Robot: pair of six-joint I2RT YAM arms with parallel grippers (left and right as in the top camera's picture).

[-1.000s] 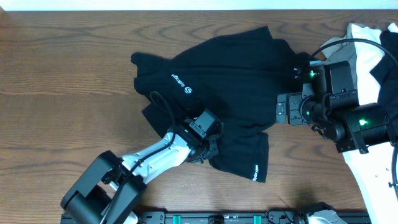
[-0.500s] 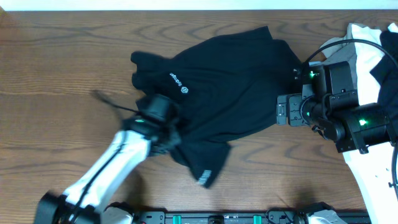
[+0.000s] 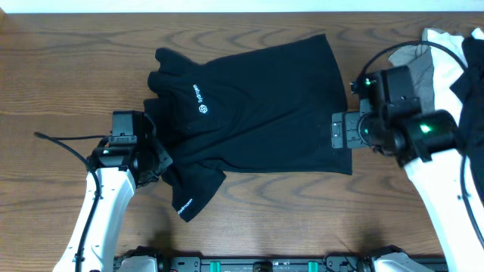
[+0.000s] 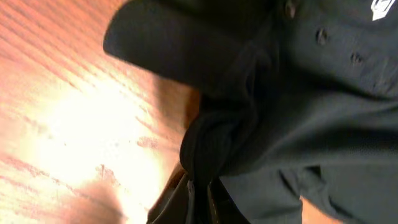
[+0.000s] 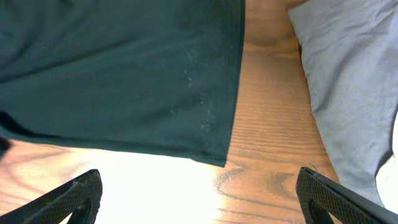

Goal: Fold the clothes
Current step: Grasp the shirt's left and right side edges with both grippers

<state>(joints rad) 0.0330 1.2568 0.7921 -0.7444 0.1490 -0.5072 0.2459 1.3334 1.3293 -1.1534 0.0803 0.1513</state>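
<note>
The large black garment (image 3: 257, 106) lies spread flat across the middle of the table, white lettering and a round logo (image 3: 201, 109) near its left end. My left gripper (image 3: 160, 168) is shut on a bunched fold of that black garment (image 4: 311, 99) at its lower left, next to a sleeve. In the left wrist view the left gripper (image 4: 200, 202) pinches the fabric tight. My right gripper (image 3: 340, 133) hovers open over the garment's right hem. The right wrist view has the right gripper (image 5: 202, 202) open over bare wood, just below the black hem corner (image 5: 214, 152).
More clothes are piled at the right edge: a white and grey heap (image 3: 442, 49) and a dark piece (image 3: 473, 94). A grey garment (image 5: 354, 81) lies close to the right of my right gripper. Bare wood table (image 3: 60, 68) shows on the left and along the front.
My left arm has swung left, dragging the black garment with it, so the garment now lies spread out flat. The right gripper has shifted slightly and stays open.
</note>
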